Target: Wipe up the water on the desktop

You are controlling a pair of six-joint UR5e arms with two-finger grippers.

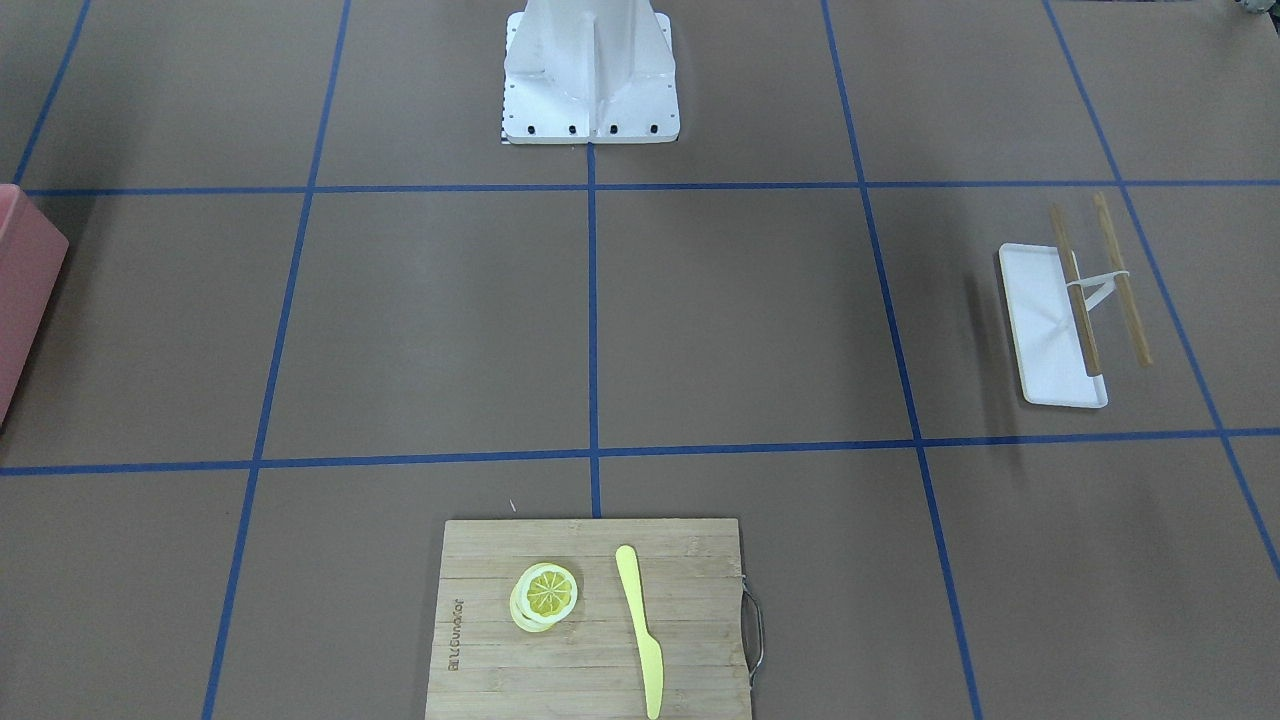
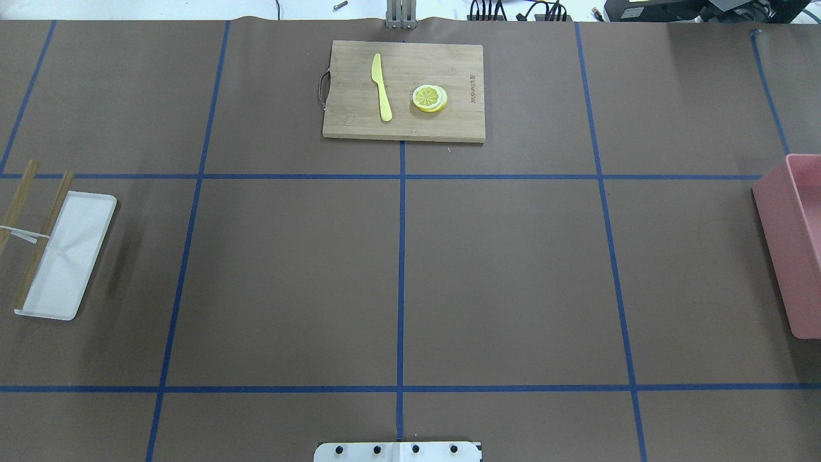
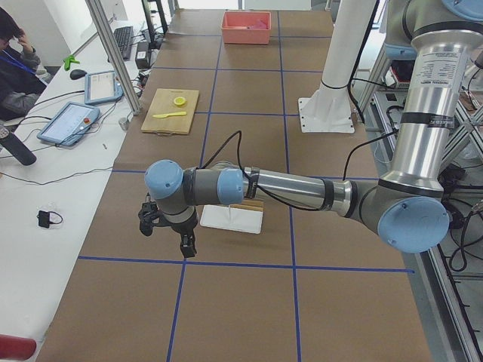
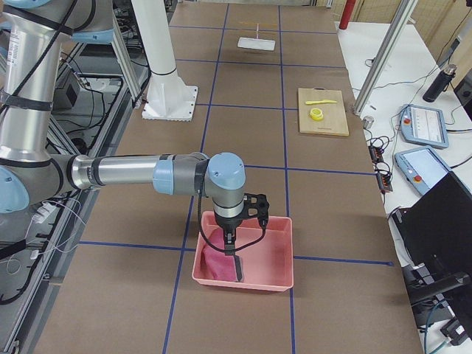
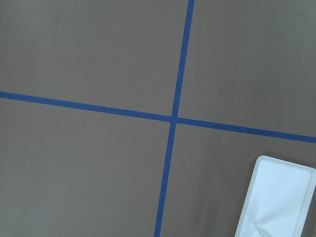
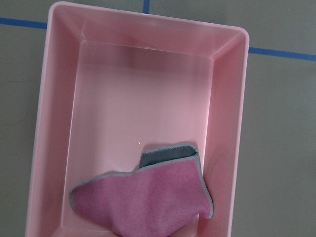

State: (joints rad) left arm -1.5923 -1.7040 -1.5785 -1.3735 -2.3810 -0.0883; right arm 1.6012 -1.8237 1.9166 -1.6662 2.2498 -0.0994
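Observation:
The desktop [image 2: 500,276] is a flat brown surface split by blue tape lines; I see no water on it in any view. A pink cloth with a grey edge [image 6: 143,205] lies crumpled in the pink bin [image 6: 55,123], also seen in the exterior right view [image 4: 217,264]. My right gripper [image 4: 233,254] hangs over the bin, just above the cloth; I cannot tell if it is open or shut. My left gripper [image 3: 167,235] hovers above the desktop beside a white tray [image 3: 232,219]; I cannot tell its state either. Neither wrist view shows any fingers.
The white tray [image 2: 64,256] with two bamboo sticks [image 2: 45,237] sits at the desktop's left end. The pink bin [image 2: 779,250] is at the right end. A bamboo cutting board [image 2: 404,122] at the far side bears a yellow knife [image 2: 381,86] and lemon slices [image 2: 430,98].

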